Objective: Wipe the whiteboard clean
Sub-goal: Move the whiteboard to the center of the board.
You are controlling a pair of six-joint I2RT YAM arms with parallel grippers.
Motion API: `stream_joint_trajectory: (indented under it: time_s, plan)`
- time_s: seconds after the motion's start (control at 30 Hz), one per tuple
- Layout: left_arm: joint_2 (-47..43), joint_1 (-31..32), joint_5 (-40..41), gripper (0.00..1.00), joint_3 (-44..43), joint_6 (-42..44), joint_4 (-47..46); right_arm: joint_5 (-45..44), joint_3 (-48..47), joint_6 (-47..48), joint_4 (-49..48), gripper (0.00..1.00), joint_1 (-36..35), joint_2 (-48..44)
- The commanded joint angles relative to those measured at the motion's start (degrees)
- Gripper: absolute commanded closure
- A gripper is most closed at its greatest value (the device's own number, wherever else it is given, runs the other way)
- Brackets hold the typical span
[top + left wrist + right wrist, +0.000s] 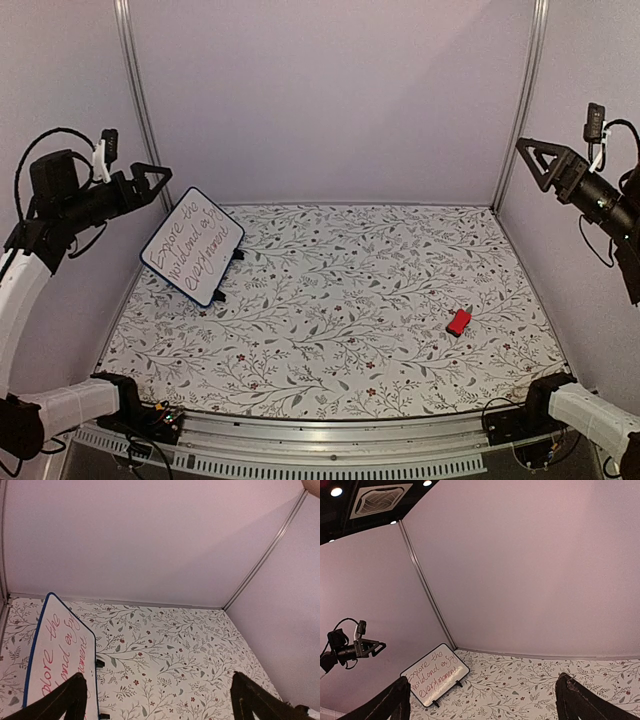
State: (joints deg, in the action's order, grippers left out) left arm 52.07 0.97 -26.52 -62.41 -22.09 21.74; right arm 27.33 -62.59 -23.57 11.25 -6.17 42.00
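Note:
The whiteboard (192,246) stands tilted on small black feet at the table's far left, with red handwriting on it. It also shows in the left wrist view (57,657) and in the right wrist view (435,674). A small red eraser block (459,322) lies on the table at the right. My left gripper (152,178) is open and empty, raised high just left of the board's top. Its two fingertips (75,687) stand far apart. My right gripper (532,157) is open and empty, raised high at the far right, well above the eraser.
The table (350,300) has a floral cover. Plain walls close the back and both sides, with metal corner posts (140,100). A metal rail (330,430) runs along the near edge between the arm bases.

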Motion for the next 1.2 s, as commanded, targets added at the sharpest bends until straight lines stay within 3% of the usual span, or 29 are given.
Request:
stream_joint_trajectory:
  time_s: [0.0, 0.3, 1.17]
  plan:
    - [0.16, -0.86, 0.43, 0.0, 1.6, -2.77, -2.54, 2.88, 0.12, 2.4, 0.58, 0.01, 0.47, -0.4]
    - [0.22, -0.93, 0.83, 0.0, 4.07, -2.72, -3.53, 1.75, 2.61, 9.3, 2.52, 0.01, 0.49, -0.35]
    - [0.13, -0.96, 4.52, 0.0, 10.29, -2.11, -3.06, -8.49, 6.47, 6.29, 12.62, 0.01, 0.41, 8.8]
